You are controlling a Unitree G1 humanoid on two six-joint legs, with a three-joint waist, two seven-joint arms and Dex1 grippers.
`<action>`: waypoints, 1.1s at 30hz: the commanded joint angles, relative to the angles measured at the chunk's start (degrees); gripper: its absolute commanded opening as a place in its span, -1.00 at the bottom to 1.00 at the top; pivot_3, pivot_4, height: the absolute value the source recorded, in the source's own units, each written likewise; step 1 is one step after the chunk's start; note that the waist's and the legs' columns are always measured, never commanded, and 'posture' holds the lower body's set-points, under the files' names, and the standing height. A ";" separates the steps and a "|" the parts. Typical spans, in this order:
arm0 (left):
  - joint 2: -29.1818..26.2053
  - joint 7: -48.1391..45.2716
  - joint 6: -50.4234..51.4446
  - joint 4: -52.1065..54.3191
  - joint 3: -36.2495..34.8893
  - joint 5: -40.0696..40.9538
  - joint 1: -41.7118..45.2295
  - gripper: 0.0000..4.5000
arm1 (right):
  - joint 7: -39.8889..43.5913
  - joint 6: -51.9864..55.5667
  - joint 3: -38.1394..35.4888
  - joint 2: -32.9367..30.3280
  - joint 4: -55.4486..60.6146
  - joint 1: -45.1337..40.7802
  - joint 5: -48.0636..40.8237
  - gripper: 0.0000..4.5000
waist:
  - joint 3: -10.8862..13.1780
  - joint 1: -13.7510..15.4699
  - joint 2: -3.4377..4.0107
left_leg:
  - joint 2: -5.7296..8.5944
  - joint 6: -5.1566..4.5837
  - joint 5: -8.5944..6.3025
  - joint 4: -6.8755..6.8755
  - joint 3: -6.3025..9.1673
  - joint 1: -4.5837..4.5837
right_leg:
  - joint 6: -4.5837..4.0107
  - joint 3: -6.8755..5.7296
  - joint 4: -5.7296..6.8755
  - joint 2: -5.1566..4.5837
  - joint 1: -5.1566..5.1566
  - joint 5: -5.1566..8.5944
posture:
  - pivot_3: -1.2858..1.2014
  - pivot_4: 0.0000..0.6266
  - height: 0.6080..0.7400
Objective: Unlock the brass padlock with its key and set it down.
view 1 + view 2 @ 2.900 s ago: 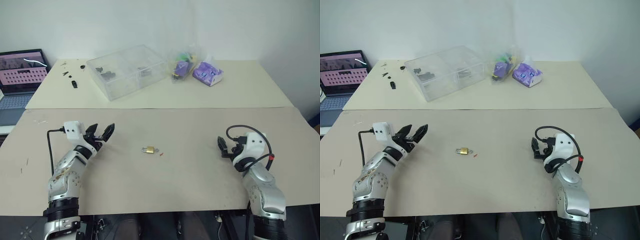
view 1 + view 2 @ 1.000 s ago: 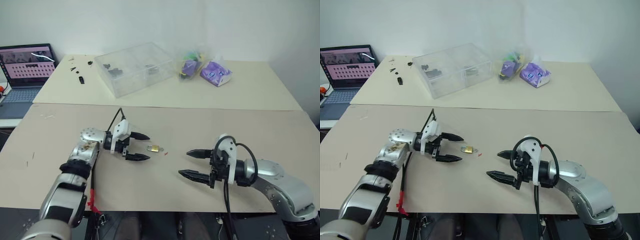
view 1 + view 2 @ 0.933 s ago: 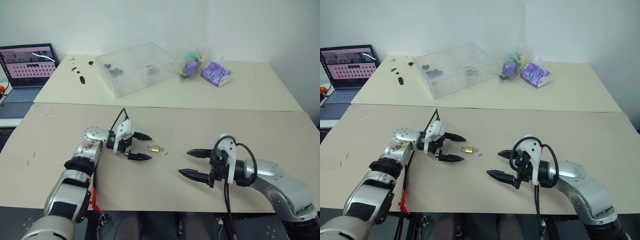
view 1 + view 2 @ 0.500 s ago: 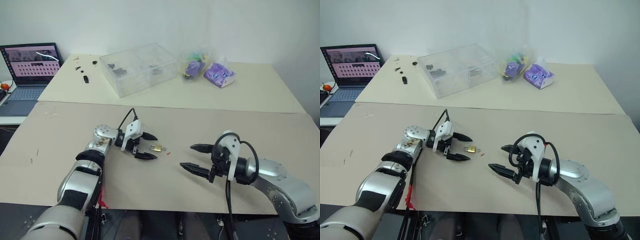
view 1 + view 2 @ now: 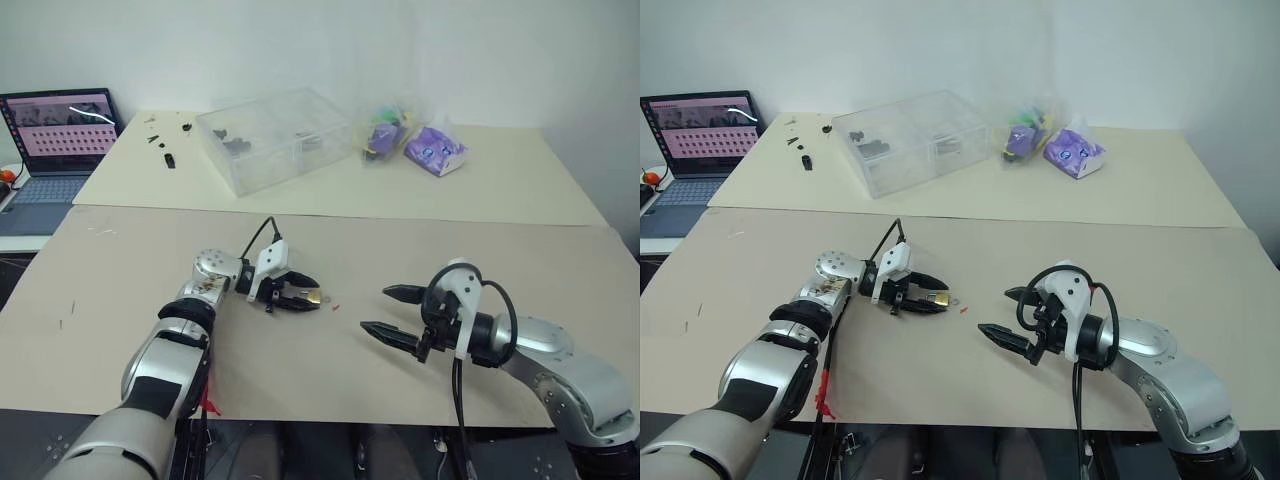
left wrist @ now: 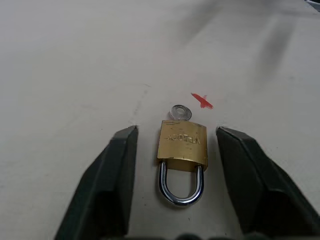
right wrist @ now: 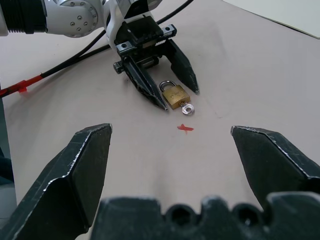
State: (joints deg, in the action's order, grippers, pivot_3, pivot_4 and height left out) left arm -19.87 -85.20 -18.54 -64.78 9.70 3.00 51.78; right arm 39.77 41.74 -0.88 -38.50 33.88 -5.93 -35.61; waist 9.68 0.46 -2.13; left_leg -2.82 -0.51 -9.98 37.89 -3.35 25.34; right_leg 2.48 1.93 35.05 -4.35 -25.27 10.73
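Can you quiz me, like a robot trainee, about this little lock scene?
1. True or false: the brass padlock lies on the table between the left gripper jaws.
2. What stands at the right gripper jaws? A) a key B) nothing C) the padlock
3. Fill in: the small mark on the table just past the padlock is ____.

Key: 1 true; 2 B; 3 red.

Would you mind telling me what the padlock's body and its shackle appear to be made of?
The brass padlock body looks like brass: golden yellow, dull satin sheen, with stamped lettering on its face. The shackle looks like polished or plated steel: bright silver with mirror-like highlights. Neither metal is certain from looks alone.
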 commanded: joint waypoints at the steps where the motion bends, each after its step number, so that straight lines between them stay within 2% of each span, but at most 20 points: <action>1: -1.23 -1.06 0.48 -0.37 0.15 -1.53 -0.22 -0.53 | -0.22 -1.47 -1.83 0.05 1.60 -1.11 -0.38 1.00 | 0.00 -0.08 0.00 | 0.00 0.00 0.00 0.00 0.00 -0.02 | 0.00 0.00 0.01 0.00 0.01 0.00 | 0.03 -0.52 0.79; 2: -1.43 -1.13 0.56 -0.29 0.09 -1.60 -0.30 -0.64 | -0.30 -1.54 -1.77 0.08 1.35 -1.30 -0.21 1.00 | 0.00 -0.12 0.00 | 0.00 0.00 0.00 0.00 0.00 -0.02 | 0.00 0.00 0.01 0.00 0.01 0.00 | 0.03 -0.52 0.79; 8: -2.18 -1.81 1.27 1.32 -0.35 -1.21 -0.83 -0.64 | -0.70 -2.12 -0.22 -0.05 -0.20 -2.97 2.07 1.00 | 0.00 -0.66 0.00 | -0.01 0.00 0.00 0.00 0.00 -0.03 | 0.00 0.00 0.01 0.01 0.01 0.00 | 0.03 -0.52 0.79; 12: -4.18 -4.06 4.26 6.10 -1.45 0.45 -1.11 -0.64 | -2.73 -5.21 2.28 -0.27 -1.33 -5.68 8.48 1.00 | 0.00 -1.15 0.00 | -0.02 0.00 0.00 0.00 0.00 -0.03 | -0.01 0.01 0.02 0.02 0.00 0.00 | 0.03 -0.52 0.79; 15: -9.42 -7.08 11.51 17.28 -1.83 4.02 -1.66 -0.64 | -5.80 -17.87 10.14 -4.44 -4.03 -10.05 26.99 1.00 | 0.01 -1.59 0.00 | -0.02 -0.01 -0.01 0.00 -0.04 0.02 | -0.01 0.03 0.04 0.01 -0.10 0.00 | 0.03 -0.52 0.79; 20: -15.45 -7.30 22.35 34.62 -0.92 9.22 -4.86 -0.64 | -7.15 -32.62 17.78 -4.38 -6.16 -14.07 41.47 1.00 | 0.03 -1.31 0.00 | -0.03 -0.01 0.00 -0.05 -0.06 0.22 | -0.02 0.07 0.25 0.03 -0.52 0.06 | 0.03 -0.52 0.79; 26: -19.08 -6.89 34.40 50.13 -2.12 13.86 -6.38 -0.64 | -8.52 -49.17 23.10 -2.34 -9.66 -17.73 53.38 1.00 | 0.05 -0.96 -0.05 | 0.05 0.00 0.00 0.01 -0.07 0.43 | 0.20 0.12 0.64 0.00 -0.79 0.14 | 0.03 -0.52 0.79; 33: -20.20 -5.01 38.97 56.80 -2.16 15.83 -7.97 -0.64 | -12.09 -63.95 23.34 -0.11 -14.14 -20.33 61.19 1.00 | 0.05 -1.24 -0.05 | 0.03 0.02 0.02 0.04 -0.07 0.28 | -0.03 0.15 0.82 0.04 -0.77 0.29 | 0.03 -0.52 0.79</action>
State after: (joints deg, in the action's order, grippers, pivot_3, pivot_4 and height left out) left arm -39.18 -90.62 19.91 -10.19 8.64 17.82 43.89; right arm 29.13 -18.20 22.63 -38.62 19.94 -25.78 23.89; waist 9.73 -0.78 -2.18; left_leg -2.78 -0.49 -9.96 37.93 -3.43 25.61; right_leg 2.45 2.09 35.88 -4.32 -26.05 11.02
